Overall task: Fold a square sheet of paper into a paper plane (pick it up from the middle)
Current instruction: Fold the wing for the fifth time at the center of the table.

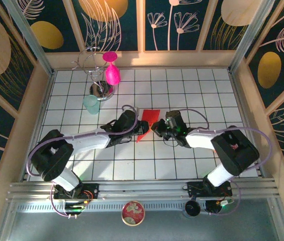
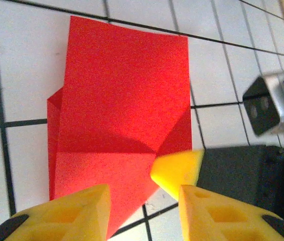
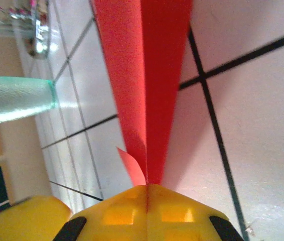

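Observation:
The red sheet of paper (image 1: 148, 120) is partly folded and lies mid-table between the two grippers. In the left wrist view the paper (image 2: 122, 95) shows a long folded body with a narrow flap at its left edge and a crease low down. My left gripper (image 2: 144, 211) hovers open over the paper's near corner, one finger (image 2: 77, 211) above the paper, the other above bare tile. My right gripper (image 3: 147, 187) is shut on the paper's edge (image 3: 152, 75), and its yellow tip (image 2: 178, 170) pinches the paper's right side. From above, the left gripper (image 1: 135, 126) and right gripper (image 1: 157, 127) flank the paper.
A magenta goblet (image 1: 112, 70), a metal wire stand (image 1: 99, 86) and a teal cup (image 1: 91, 104) stand at the back left. The cup (image 3: 19, 98) is left of the paper in the right wrist view. A round tin (image 1: 133, 213) lies in front of the rail. Walls enclose the tiled table (image 1: 207, 90).

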`<state>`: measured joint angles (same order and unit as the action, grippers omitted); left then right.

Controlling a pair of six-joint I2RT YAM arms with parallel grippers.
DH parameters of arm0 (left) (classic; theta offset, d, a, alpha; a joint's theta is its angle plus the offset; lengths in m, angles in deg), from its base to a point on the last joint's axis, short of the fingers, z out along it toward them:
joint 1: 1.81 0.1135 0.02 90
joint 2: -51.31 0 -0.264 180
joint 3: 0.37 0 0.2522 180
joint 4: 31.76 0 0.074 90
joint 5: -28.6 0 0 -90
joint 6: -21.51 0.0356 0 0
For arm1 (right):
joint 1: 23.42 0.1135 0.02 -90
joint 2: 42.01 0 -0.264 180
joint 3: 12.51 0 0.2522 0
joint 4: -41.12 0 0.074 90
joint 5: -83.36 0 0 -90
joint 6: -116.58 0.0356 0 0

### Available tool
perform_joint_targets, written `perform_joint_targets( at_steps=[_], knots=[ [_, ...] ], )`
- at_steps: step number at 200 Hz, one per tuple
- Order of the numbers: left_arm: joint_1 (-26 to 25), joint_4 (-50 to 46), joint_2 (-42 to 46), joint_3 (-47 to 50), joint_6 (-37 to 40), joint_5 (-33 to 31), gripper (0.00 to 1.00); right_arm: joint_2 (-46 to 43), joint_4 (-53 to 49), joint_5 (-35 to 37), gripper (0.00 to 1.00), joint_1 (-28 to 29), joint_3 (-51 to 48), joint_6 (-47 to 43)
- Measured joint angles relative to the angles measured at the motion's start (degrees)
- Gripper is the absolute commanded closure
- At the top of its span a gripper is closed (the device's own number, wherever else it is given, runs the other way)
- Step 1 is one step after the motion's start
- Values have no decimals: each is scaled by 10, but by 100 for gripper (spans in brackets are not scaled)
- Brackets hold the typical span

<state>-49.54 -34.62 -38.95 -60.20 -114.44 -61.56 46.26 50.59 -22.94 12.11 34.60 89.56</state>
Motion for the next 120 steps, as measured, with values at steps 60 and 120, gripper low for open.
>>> perform_joint_targets(
  at_steps=[60, 120],
  knots=[
    [-45, 59, 5, 42, 111, -42, 47, -73, -46, 3, 100, -30, -12, 11],
    [-58, 116, -14, 49, 231, -68, 47, -76, -92, -6, 100, -36, -8, 17]
  ],
)
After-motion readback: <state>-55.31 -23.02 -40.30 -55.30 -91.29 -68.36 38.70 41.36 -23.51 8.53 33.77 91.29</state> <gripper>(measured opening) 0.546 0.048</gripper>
